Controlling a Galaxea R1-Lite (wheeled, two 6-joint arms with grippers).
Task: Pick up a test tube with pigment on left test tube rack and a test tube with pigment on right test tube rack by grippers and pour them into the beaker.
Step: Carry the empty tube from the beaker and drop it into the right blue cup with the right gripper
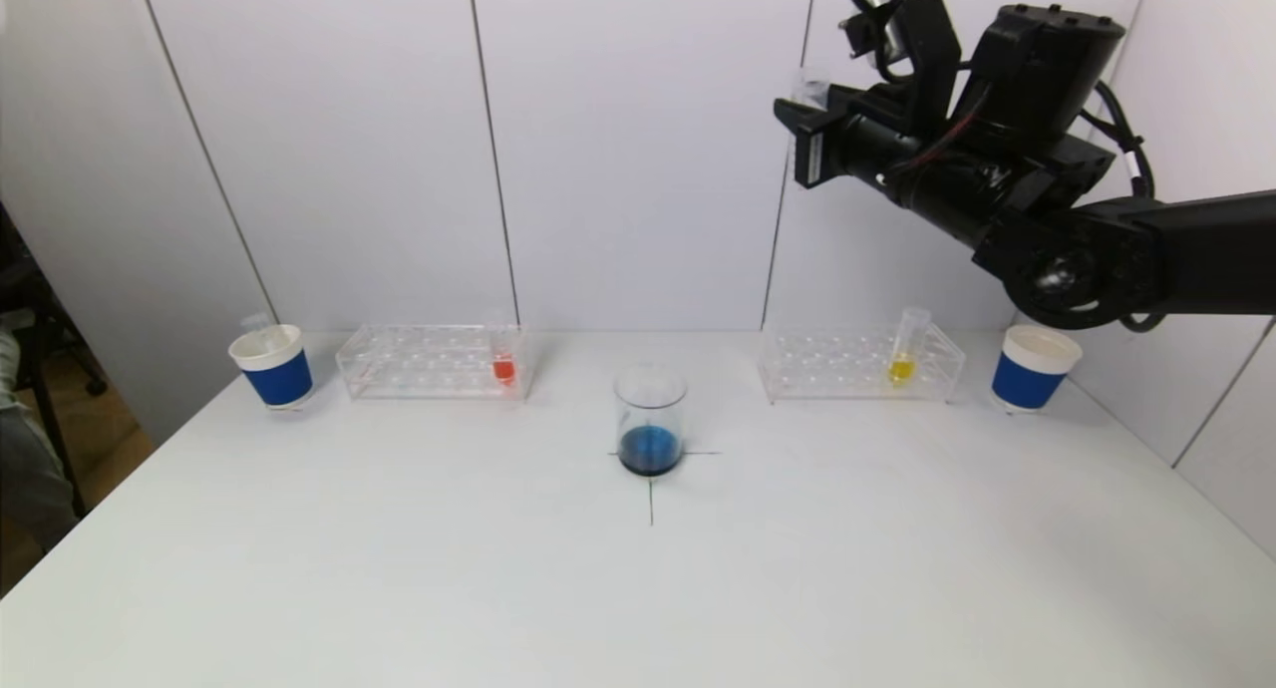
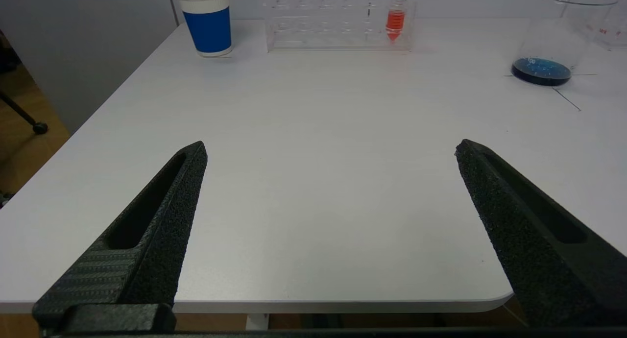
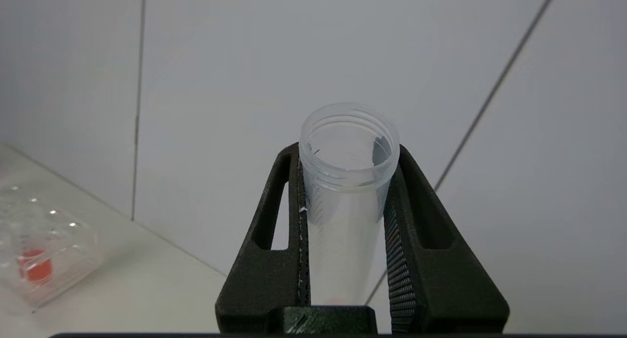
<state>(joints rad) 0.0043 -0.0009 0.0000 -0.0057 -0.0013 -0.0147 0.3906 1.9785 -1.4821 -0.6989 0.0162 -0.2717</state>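
A glass beaker (image 1: 650, 424) with dark blue liquid stands at the table's centre mark. The left clear rack (image 1: 434, 361) holds a tube of red pigment (image 1: 503, 354). The right clear rack (image 1: 859, 364) holds a tube of yellow pigment (image 1: 905, 347). My right gripper (image 1: 802, 130) is raised high above the right rack. It is shut on a clear test tube (image 3: 348, 181) that looks empty, mouth upward. My left gripper (image 2: 330, 146) is open and empty, low over the table's near left edge and outside the head view. From there the red tube (image 2: 396, 19) and the beaker (image 2: 548, 39) stand far ahead.
A blue-and-white paper cup (image 1: 272, 366) stands left of the left rack with a clear tube in it. Another cup (image 1: 1034, 368) stands right of the right rack. White wall panels rise behind the table (image 1: 638, 588).
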